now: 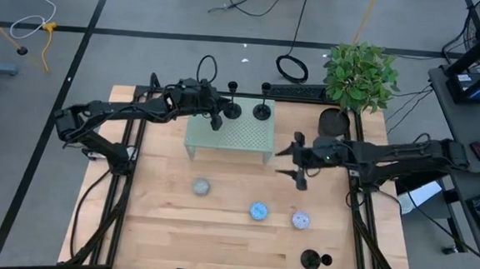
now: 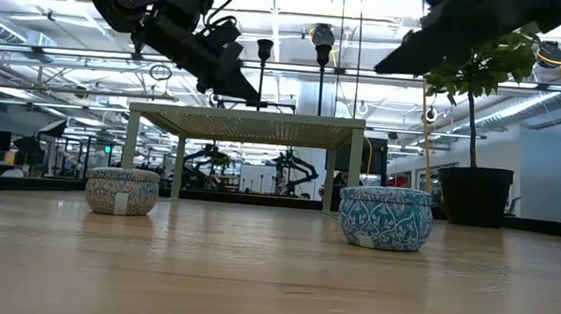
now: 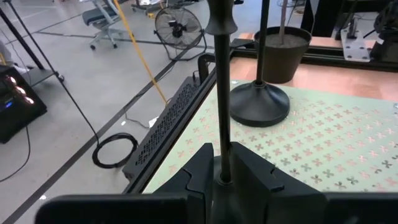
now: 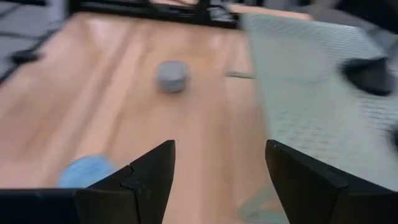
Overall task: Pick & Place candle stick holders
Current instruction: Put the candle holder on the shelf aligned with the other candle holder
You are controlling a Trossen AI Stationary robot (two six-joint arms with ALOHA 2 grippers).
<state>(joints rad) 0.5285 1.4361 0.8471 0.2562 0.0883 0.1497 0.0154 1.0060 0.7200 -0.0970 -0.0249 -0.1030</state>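
Observation:
The green mesh stand [image 1: 231, 138] is at the table's far middle. Two black candle stick holders are at its far edge: one [image 1: 262, 111] stands free on its disc base, and the other [image 1: 233, 109] is in my left gripper [image 1: 221, 117], which is shut on its stem. A third holder [image 1: 316, 259] sits on the table near the near right corner. My right gripper [image 1: 297, 160] is open and empty, just right of the stand; it also shows in its wrist view [image 4: 221, 149]. My left gripper pinches the holder's thin stem [image 3: 222, 155] low down between its two fingers. The fingers slant down from the table's left and lie across the stem. The stem stands upright, its cup [image 3: 221, 22] above. The base rests on the stand.
Three small patterned tins lie on the wood in front of the stand: grey [image 1: 201, 186], blue [image 1: 258, 211] and pale [image 1: 301, 220]. A potted plant [image 1: 356, 75] in a black pot [image 1: 334, 121] stands at the far right. A black power strip [image 1: 297, 90] lies along the far edge.

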